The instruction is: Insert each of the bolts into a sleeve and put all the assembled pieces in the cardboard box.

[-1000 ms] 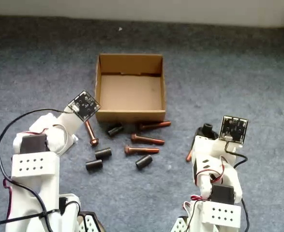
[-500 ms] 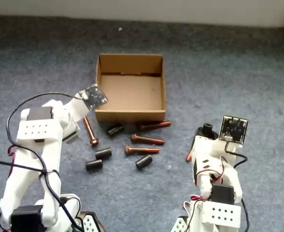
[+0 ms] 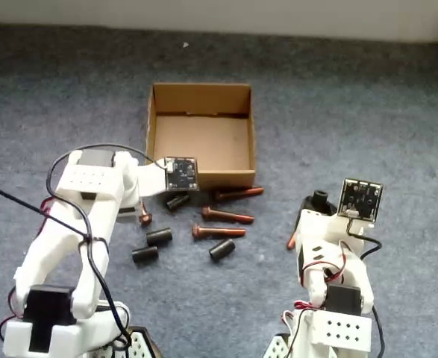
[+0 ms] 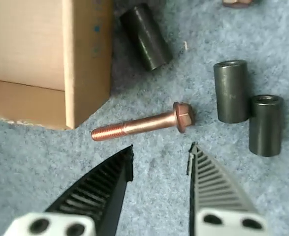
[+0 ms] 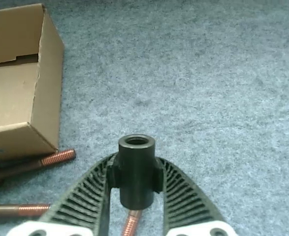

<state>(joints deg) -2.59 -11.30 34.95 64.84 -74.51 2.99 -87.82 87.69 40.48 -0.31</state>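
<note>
Sleeve [image 5: 136,169]: one, upright, gripped in my right pincer [image 5: 136,172]. Bolts [image 3: 227,216]: loose, 6 o'clock of cardboard box [image 3: 226,179]; my left pincer [image 4: 161,149] wide.

1. Carpet [image 3: 368,112] right of the cardboard box [image 3: 252,134] lay open
2. Bolts [image 3: 226,216] and sleeves [image 3: 159,237] crowded the strip before the box's front wall
3. The left gripper [image 4: 161,147], spread, had a bolt [image 4: 139,124] ahead, the box corner on one side and two sleeves on the other

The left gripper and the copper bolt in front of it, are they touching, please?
Apart. The left wrist view shows bare carpet between the open left gripper and the bolt lying just past its tips.
</note>
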